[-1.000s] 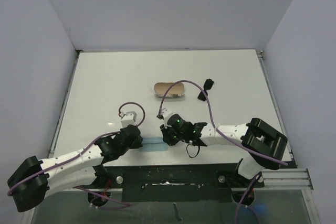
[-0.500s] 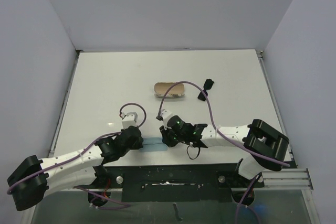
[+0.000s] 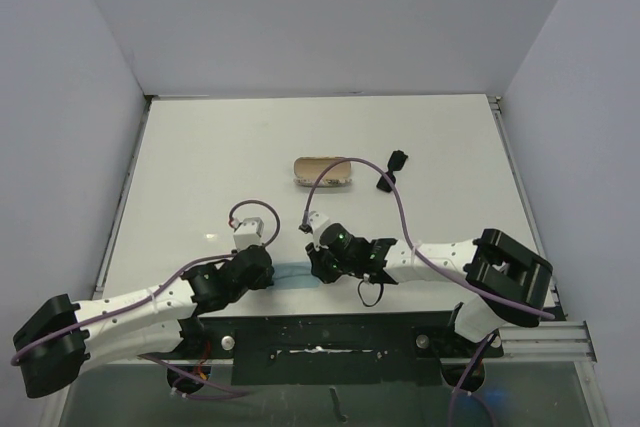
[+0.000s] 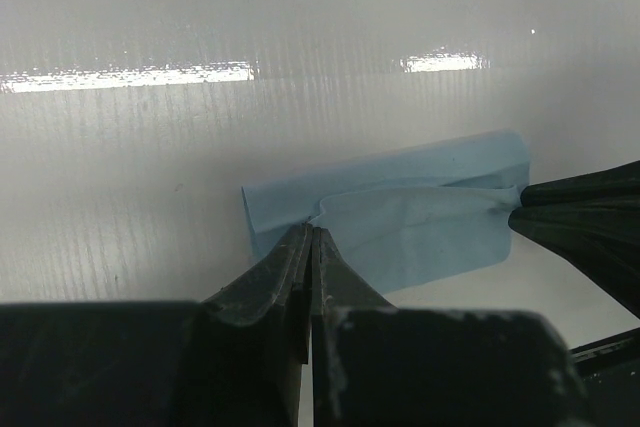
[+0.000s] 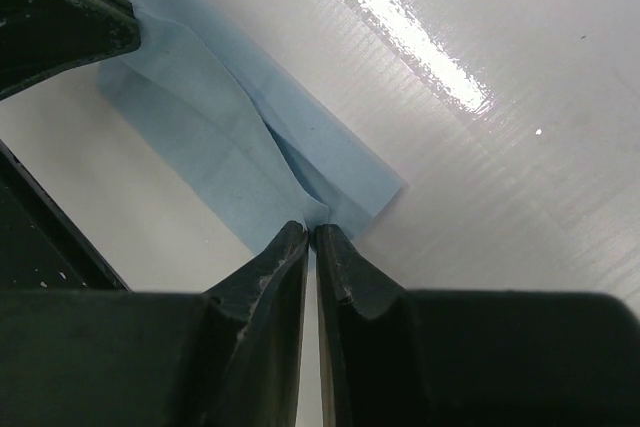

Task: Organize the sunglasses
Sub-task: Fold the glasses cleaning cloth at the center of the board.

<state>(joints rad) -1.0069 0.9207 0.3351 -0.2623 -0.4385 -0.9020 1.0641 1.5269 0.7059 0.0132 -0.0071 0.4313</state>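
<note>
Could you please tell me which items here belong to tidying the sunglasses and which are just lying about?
Belonging to the job: sunglasses; case; blue cloth, pinched by the left claw and the right claw, one at each end.
Just lying about: purple cables, which are only part of the rig.

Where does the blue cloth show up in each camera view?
Top external: blue cloth low in the picture, just left of centre.
Left wrist: centre-right, above the left gripper.
Right wrist: upper left, above the right gripper.
Shared landmark: both grippers pinch its opposite ends.
</note>
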